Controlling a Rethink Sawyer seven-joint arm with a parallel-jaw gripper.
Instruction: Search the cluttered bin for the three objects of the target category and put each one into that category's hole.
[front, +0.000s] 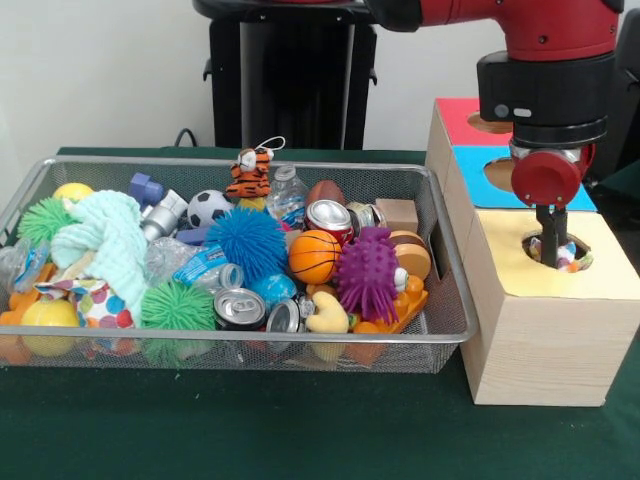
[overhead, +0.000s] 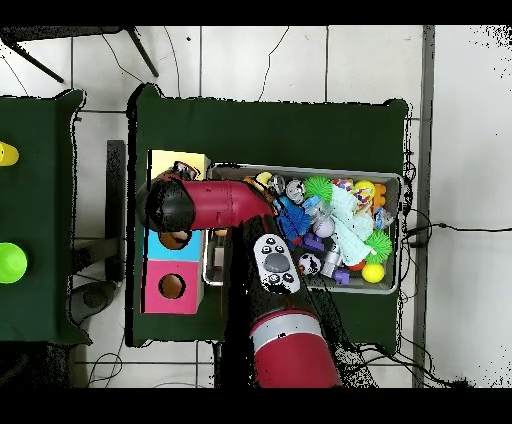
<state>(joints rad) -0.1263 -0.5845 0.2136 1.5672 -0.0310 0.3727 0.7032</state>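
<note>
Front view: the red-and-black arm's gripper (front: 550, 252) is dipping into the round hole of the yellow-topped wooden box (front: 545, 335), beside the cluttered wire-mesh bin (front: 445, 300); whether its fingers are apart cannot be told.

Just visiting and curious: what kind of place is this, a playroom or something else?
Probably a robotics lab: a red robot arm reaches over wooden sorting boxes beside a wire bin of toys and cans.

bin (front: 440, 335): wire-mesh tray, heaped with balls, cans, toys, left of the boxes
yellow hole (front: 556, 250): round, in the nearest wooden box's yellow top; something colourful shows inside
blue hole (front: 498, 174): middle box, behind
red hole (front: 487, 124): farthest box
</note>
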